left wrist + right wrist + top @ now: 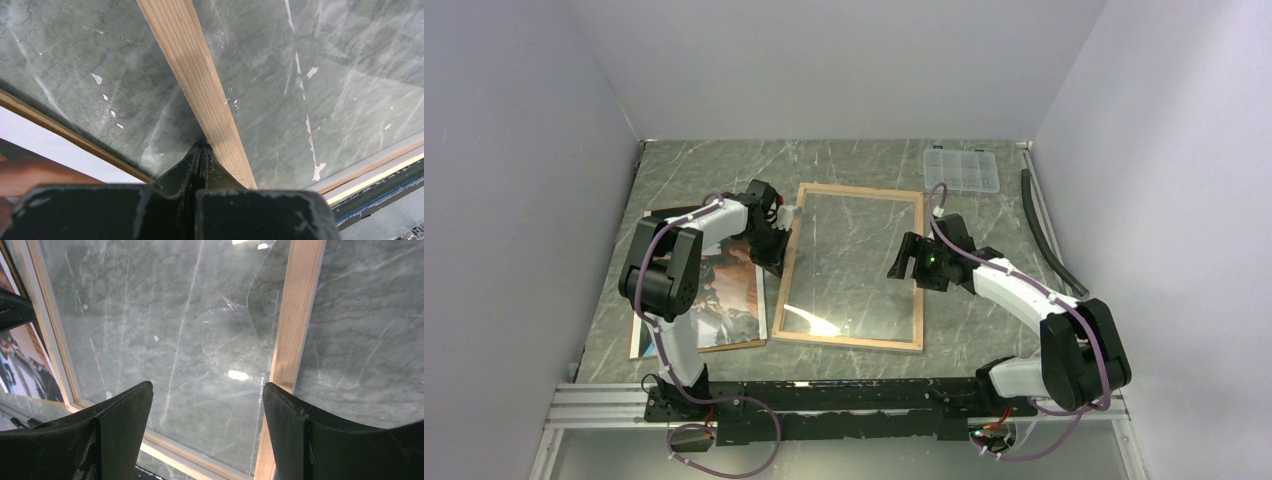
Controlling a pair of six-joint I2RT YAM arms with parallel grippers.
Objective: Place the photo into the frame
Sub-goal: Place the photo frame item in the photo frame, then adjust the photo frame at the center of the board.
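The frame (785,262) lies flat mid-table, light wood back up, with its clear pane (854,260) inside. The photo (727,297) lies picture up to its left, on a brown backing panel (637,342). My left gripper (780,226) is shut and empty, its tips touching the left rail (210,90). The photo's white border (50,147) shows at lower left of the left wrist view. My right gripper (905,262) is open and empty, low over the pane (175,340) by the right rail (292,325); one fingertip (282,405) is over that rail. The photo (15,357) shows at the far left there.
A small clear plastic compartment box (961,170) sits at the back right. A black hose (1044,230) runs along the right wall. An aluminium rail (604,405) with the arm bases lines the near edge. Grey walls close in the left, back and right.
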